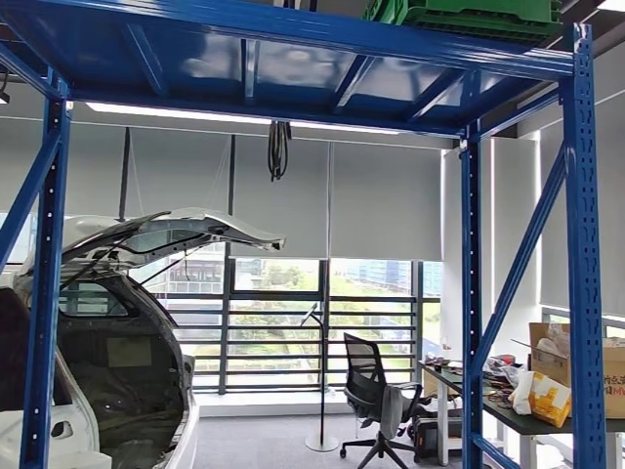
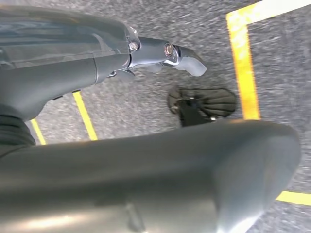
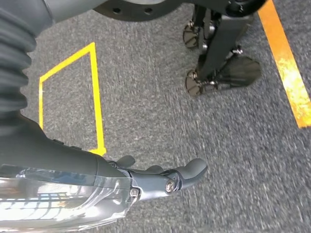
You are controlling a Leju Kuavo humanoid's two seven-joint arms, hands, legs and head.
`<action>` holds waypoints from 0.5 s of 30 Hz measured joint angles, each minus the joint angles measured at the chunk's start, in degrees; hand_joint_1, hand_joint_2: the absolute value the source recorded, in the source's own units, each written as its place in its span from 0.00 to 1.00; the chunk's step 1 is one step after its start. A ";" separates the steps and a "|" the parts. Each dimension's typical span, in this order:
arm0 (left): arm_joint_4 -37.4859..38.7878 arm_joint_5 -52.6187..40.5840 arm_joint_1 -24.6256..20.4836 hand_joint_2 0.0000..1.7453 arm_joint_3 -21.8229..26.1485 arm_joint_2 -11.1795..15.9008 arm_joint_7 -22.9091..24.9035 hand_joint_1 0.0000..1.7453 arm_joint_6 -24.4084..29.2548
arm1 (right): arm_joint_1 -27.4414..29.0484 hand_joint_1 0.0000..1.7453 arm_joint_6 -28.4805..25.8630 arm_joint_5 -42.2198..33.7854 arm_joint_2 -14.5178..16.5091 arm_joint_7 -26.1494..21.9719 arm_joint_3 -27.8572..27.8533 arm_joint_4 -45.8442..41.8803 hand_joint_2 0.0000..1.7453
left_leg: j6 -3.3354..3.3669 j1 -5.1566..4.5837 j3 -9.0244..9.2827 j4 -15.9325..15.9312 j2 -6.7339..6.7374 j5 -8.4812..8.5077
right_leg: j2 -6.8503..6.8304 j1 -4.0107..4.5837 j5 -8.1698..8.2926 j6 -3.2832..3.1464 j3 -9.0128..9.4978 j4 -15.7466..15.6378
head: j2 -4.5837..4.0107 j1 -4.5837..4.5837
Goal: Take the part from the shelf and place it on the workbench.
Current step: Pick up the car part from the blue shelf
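Head view – shelf: a blue steel shelf (image 1: 472, 293) frames the picture, its uprights at both sides and its upper deck seen from beneath.
Head view – crate: a green crate (image 1: 472, 15) sits on that upper deck at the top right; I cannot tell what it holds.
Head view – part: I cannot pick out the part on the shelf from this angle, so its place is unknown.
Head view – surroundings: a white car body (image 1: 110, 322) with raised hatch stands at left, an office chair (image 1: 372, 396) near the window, and a cluttered surface (image 1: 516, 415) with cardboard boxes at right.
Left wrist view – left hand: the left hand (image 2: 157, 53) hangs over grey carpet (image 2: 146, 111) with yellow tape lines (image 2: 242, 58); fingers lie straight and apart, holding nothing.
Right wrist view – right hand: the right hand (image 3: 165, 179) hangs likewise over the carpet, fingers extended and empty, beside a taped yellow square (image 3: 69, 97).
Stage: judged from hanging arms and empty hands, the pick has not begun.
Risk – aim: with the head looking high and level, a reach could start with the part unseen and miss it.
Risk – collision: the uprights stand close on both sides, so a rising arm could strike the frame.
Risk – footing: wheeled feet near the tape lines mean standing off-mark could leave the shelf out of reach.
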 joint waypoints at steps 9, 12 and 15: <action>1.84 0.22 -2.36 0.00 2.84 -1.00 -3.92 0.00 0.44 | -2.53 0.00 -0.46 7.04 0.49 -3.49 -11.00 1.54 0.00 | 0.00 0.00 -0.02 0.00 0.00 0.00 | 0.00 0.00 0.00 0.00 -0.02 0.00 | 0.00 0.00; 2.44 0.33 -2.92 0.00 4.06 -1.36 -4.98 0.00 0.78 | -3.37 0.00 -0.30 8.00 0.53 -7.43 -15.34 1.71 0.00 | 0.00 0.00 -0.02 0.00 0.00 0.00 | 0.00 0.00 0.00 0.00 0.00 0.00 | 0.00 0.00; 2.83 0.35 -3.19 0.00 5.11 -1.57 -5.68 0.00 1.02 | -4.19 0.00 0.97 8.01 0.50 -12.11 -18.74 1.24 0.00 | 0.00 0.00 -0.03 0.00 0.00 0.00 | 0.00 0.00 0.00 0.00 0.00 0.01 | 0.00 0.00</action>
